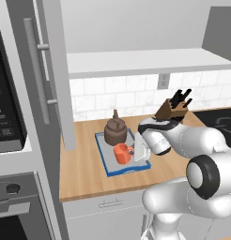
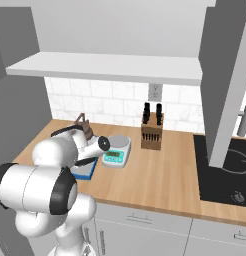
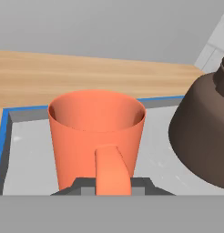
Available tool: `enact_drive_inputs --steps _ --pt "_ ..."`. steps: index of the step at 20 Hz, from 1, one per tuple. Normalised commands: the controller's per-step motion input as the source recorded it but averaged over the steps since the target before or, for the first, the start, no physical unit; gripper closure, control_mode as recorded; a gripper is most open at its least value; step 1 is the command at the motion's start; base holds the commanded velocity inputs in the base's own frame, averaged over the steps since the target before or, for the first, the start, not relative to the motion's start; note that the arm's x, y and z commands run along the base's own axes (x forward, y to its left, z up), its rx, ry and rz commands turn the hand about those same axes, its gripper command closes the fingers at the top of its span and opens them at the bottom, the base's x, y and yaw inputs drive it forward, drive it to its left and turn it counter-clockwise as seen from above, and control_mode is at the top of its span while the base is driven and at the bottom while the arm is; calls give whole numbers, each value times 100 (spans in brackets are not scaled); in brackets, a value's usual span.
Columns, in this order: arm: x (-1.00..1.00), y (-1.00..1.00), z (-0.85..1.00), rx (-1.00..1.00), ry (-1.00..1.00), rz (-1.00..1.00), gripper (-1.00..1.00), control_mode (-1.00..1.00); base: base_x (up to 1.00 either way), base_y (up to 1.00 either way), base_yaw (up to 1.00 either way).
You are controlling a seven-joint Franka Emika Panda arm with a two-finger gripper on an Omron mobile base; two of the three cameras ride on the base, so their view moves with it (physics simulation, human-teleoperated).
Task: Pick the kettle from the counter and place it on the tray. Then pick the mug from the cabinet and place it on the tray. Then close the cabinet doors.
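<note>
The two-finger gripper [image 3: 113,187] is clenched on the loop handle of the small plain orange mug [image 3: 96,136], its dark fingertips [image 3: 82,186] pressed in against either side of the handle with almost no gap. In the left base view the gripper [image 1: 137,152] reaches in from the right of the mug [image 1: 121,153].

The mug is upright over the flat grey tray with the raised blue rim [image 3: 3,136], at the near half of the tray [image 1: 109,169]; whether its base touches the tray floor cannot be told. Bare grey floor lies to the mug's left in the hand view, up to the blue rim.

Just beyond the mug, apart from it, the squat dark brown kettle [image 1: 115,131] sits on the far half of the tray, handle upright.

The light wooden counter [image 1: 84,168] runs open left of the tray. In the right base view a white-and-teal kitchen scale [image 2: 117,150] stands just beside the tray, and a brown knife block [image 2: 151,130] farther back by the tiled wall. An open light grey cabinet door [image 1: 54,70] hangs above the counter's left end.
</note>
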Motion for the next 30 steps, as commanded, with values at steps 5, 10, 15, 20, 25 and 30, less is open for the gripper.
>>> enact_drive_inputs --steps 5,10,15,20,25,30 --pt "12 1 -19 -1 -5 0 100 -100 0 0 0" --pt "0 0 -3 -7 -4 1 -100 -100 0 0 0" --pt "-2 -8 0 -8 0 2 -100 -100 0 0 0" --pt "-5 -12 17 -5 0 2 -100 -100 0 0 0" --pt "-22 -14 41 -1 0 0 -100 -100 0 0 0" --pt "-35 -9 58 0 11 0 -100 -100 0 0 0"
